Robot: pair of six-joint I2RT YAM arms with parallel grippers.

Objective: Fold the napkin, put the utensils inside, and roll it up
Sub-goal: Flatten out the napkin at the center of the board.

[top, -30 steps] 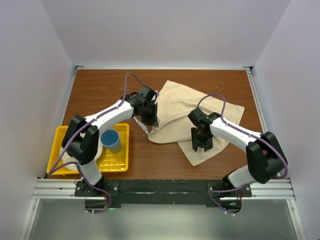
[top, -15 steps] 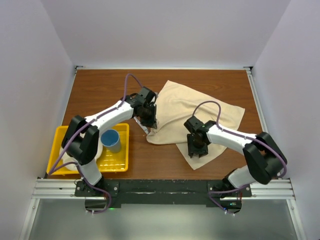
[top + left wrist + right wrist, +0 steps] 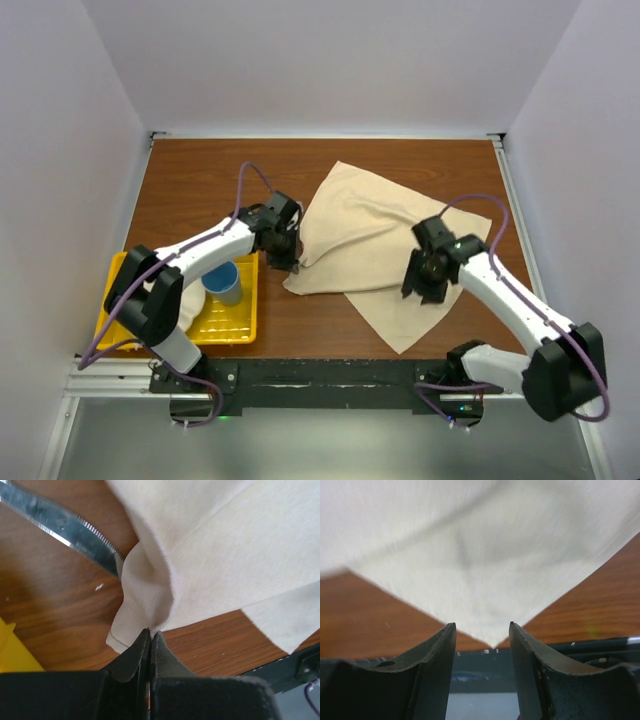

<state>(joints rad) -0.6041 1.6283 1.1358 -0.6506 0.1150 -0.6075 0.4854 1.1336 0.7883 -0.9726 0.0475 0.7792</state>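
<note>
The beige napkin (image 3: 372, 240) lies spread and creased over the middle and right of the table. My left gripper (image 3: 288, 264) is shut on the napkin's left corner (image 3: 145, 600), its tips (image 3: 150, 631) pressed together on a raised fold. The silver knife (image 3: 65, 524) lies on the wood beside that corner, its blade end running under the cloth. My right gripper (image 3: 424, 290) is open above the napkin's near-right part. In the right wrist view the napkin's near corner (image 3: 480, 555) points between the open fingers (image 3: 482, 630), with no contact.
A yellow tray (image 3: 120, 275) sits at the near left with a blue cup (image 3: 224, 281) in it, close to my left arm. Bare brown table (image 3: 200, 180) lies at the far left. White walls enclose the table.
My right arm has swung right and back, off the near flap, and the napkin's near corner now lies farther right and flatter. My left gripper has drawn the left corner slightly left and nearer.
</note>
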